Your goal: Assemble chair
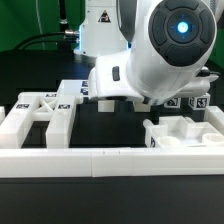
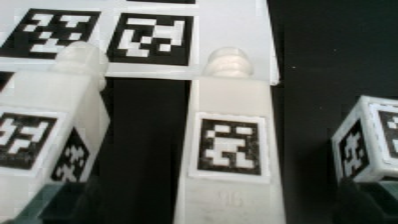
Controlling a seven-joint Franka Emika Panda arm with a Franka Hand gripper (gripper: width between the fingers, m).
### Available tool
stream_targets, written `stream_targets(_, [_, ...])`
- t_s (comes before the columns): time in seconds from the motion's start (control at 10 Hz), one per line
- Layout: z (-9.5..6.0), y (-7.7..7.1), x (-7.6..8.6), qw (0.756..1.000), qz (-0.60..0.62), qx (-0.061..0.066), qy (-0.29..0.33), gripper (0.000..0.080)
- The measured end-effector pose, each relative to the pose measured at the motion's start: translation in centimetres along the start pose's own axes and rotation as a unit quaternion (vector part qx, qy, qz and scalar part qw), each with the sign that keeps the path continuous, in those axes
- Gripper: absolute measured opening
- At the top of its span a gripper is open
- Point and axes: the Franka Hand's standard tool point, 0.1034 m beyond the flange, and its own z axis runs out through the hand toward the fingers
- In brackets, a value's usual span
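Chair parts (image 1: 185, 132) lay loose on the desk (image 1: 100, 128): a frame (image 1: 45, 112) at the exterior view's left, a middle leg (image 2: 231, 140) beside, not touching, a neighbour leg (image 2: 63, 110) under the wrist camera. I judged the middle leg the pick, best gripped square across its long sides, clear of the neighbour. The end effector (image 1: 110, 92) hung above; its fingers were open and held nothing.

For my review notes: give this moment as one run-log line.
legs: lying apart near marker board | X-braced frame: untouched | arm: over legs | jaws: open
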Motion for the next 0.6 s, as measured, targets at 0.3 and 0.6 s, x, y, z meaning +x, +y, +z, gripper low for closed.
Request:
stream_targets(0.3, [0.49, 0.05, 0.31, 1.000, 0.000, -0.001, 0.000, 0.0649])
stream_targets(0.6, [0.65, 0.02, 0.33, 1.000, 0.000, -0.001, -0.002, 0.0388])
